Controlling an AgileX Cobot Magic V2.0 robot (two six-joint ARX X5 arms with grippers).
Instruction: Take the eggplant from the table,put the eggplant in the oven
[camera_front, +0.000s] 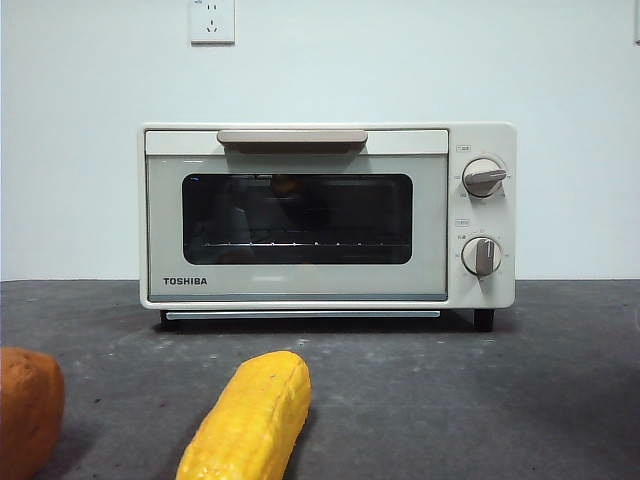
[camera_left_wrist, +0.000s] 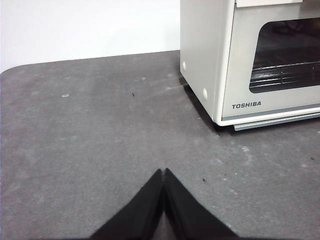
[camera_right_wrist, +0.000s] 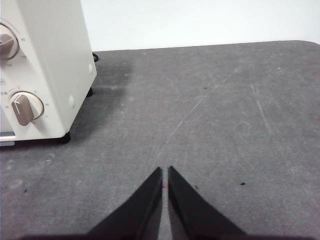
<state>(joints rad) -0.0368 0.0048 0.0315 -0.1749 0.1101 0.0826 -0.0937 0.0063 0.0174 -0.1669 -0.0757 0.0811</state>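
The cream-white TOSHIBA oven (camera_front: 300, 290) stands at the back middle of the dark grey table (camera_front: 520, 400), its glass door closed. No eggplant shows in any view. My left gripper (camera_left_wrist: 163, 172) hovers shut and empty over bare table, off the oven's (camera_left_wrist: 205, 50) left front corner. On the knob side of the oven (camera_right_wrist: 50, 60), my right gripper (camera_right_wrist: 164, 170) is likewise shut with nothing in it. Neither arm shows in the front view.
A yellow corn cob (camera_front: 250, 420) lies near the table's front edge, ahead of the oven door. An orange rounded lump (camera_front: 25, 410) sits at the front left. A white wall with a socket (camera_front: 212, 20) is behind the oven.
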